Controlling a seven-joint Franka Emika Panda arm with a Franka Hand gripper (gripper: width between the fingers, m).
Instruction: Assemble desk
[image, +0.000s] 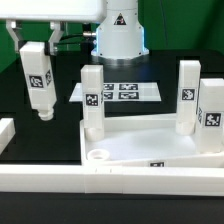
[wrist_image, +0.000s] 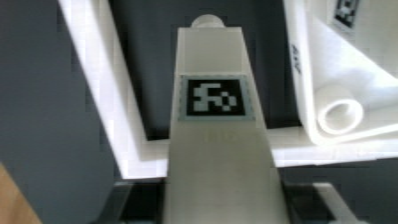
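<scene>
My gripper (image: 34, 40) is shut on a white square leg (image: 38, 80) with a black-and-white tag and holds it upright above the black table, to the exterior view's left of the desk top (image: 150, 140). The desk top lies with its rim up. Three legs stand in it: one at the back left (image: 92, 100) and two at the right (image: 187, 95) (image: 212, 115). A round corner socket (image: 97, 155) at the front left is empty. In the wrist view the held leg (wrist_image: 217, 110) fills the middle between my gripper's (wrist_image: 222, 205) fingers, and the desk top's corner socket (wrist_image: 342, 115) shows beside it.
The marker board (image: 115, 93) lies flat behind the desk top, in front of the arm's base (image: 118, 35). Long white border rails run along the front (image: 100, 185) and the exterior view's left (image: 5, 130); one rail also shows in the wrist view (wrist_image: 98, 90).
</scene>
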